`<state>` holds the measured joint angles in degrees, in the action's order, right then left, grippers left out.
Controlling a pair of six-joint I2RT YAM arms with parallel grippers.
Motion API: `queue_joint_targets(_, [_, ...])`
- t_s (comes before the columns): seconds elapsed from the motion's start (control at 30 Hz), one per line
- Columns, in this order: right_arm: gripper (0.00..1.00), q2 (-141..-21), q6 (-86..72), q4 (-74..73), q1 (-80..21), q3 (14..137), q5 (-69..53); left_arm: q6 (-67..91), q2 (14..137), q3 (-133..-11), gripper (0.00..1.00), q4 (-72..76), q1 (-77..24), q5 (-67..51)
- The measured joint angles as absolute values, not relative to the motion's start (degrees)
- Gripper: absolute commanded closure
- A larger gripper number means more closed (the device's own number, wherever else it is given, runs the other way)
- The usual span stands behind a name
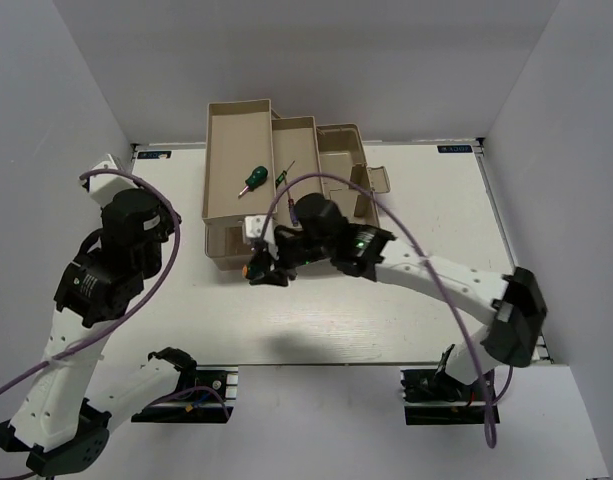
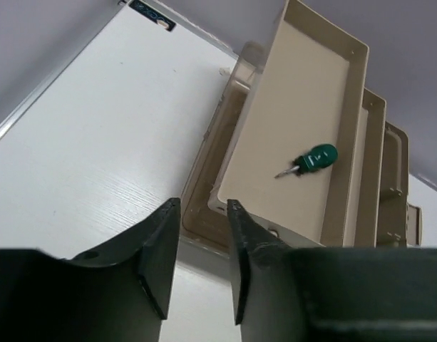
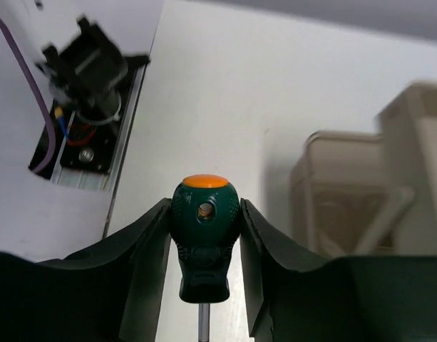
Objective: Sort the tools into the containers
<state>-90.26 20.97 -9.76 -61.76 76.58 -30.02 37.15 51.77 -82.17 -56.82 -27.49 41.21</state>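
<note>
- Gripping a green screwdriver (image 3: 202, 249) by its fat handle, the right gripper (image 3: 204, 205) was closed on it, above the table (image 1: 386, 320) just near of the toolbox (image 1: 338, 150).
- The next step probably called for lifting it over the wall of the left tray (image 1: 234, 140), where a matching screwdriver (image 1: 253, 180) lay.
- Releasing low and flat would likely stop the round handle rolling.
- The left gripper (image 2: 203, 205) hung over the table's left side, fingers slightly parted and holding nothing.
- The held screwdriver's tip was cut off at the bottom edge of the right wrist view.
- A slim tool (image 1: 284, 172) in the middle tray was too small to identify.
- The arm hid the box's near compartments; no wrenches showed.
</note>
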Motion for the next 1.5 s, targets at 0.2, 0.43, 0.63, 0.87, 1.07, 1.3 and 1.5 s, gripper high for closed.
queue_joint_targets(0.2, [1.00, -84.7, 20.5, -7.3, -59.1, 78.1, -26.9, 40.8, 51.5, -76.8, 0.34, -55.0, -27.5, 43.3])
queue_joint_targets(0.43, [1.00, -101.8, 21.7, -5.4, -55.4, 96.4, -17.2, 47.2, 52.1, -62.2, 0.31, -56.0, -27.5, 38.9])
queue_joint_targets(0.63, [0.98, -113.3, 22.4, -8.1, -51.7, 108.5, -14.7, 51.1, 46.8, -60.9, 0.31, -59.2, -27.5, 37.2])
queue_joint_targets(0.87, [0.13, -116.0, 23.3, -13.7, -49.6, 110.8, -15.7, 54.8, 40.9, -57.7, 0.30, -61.8, -27.5, 36.0])
queue_joint_targets(1.07, [0.24, -111.6, 21.6, -11.6, -47.5, 106.5, -21.3, 56.3, 40.6, -53.4, 0.30, -62.5, -27.5, 33.3])
queue_joint_targets(1.3, [1.00, -101.3, 27.6, -7.4, -42.6, 100.8, -50.0, 56.9, 40.9, -52.7, 0.33, -61.0, -27.5, 31.7])
queue_joint_targets(1.5, [0.86, -105.2, 41.8, -23.0, -45.2, 102.5, -61.3, 57.6, 39.0, -52.4, 0.33, -61.3, -27.5, 31.6])
